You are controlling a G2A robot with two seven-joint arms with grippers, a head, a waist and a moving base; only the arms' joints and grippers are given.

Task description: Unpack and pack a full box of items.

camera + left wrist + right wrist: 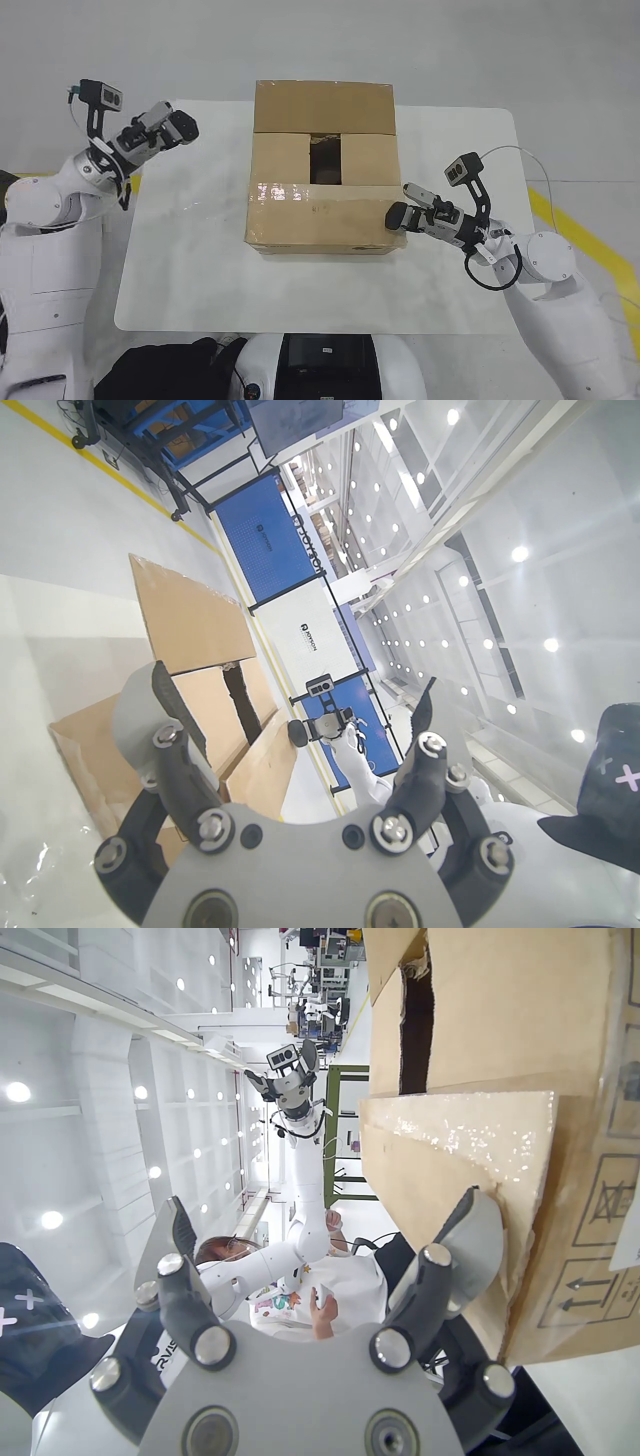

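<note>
A brown cardboard box [322, 205] stands in the middle of the white table [180, 270]. Only its two side flaps are folded in, with a dark gap [325, 160] between them; the near and far flaps stand open, and the near flap is glossy with tape. My right gripper [402, 204] is open at the box's near right top corner. One finger [475, 1218] rests against the edge of that taped flap [450, 1148], and nothing lies between the fingers. My left gripper [183, 126] hangs open and empty above the table's far left corner, well apart from the box [195, 625].
Bare table surface lies to the left, to the right and in front of the box. The box's far side sits close to the table's far edge. A yellow floor line [548, 208] runs past the table's right side.
</note>
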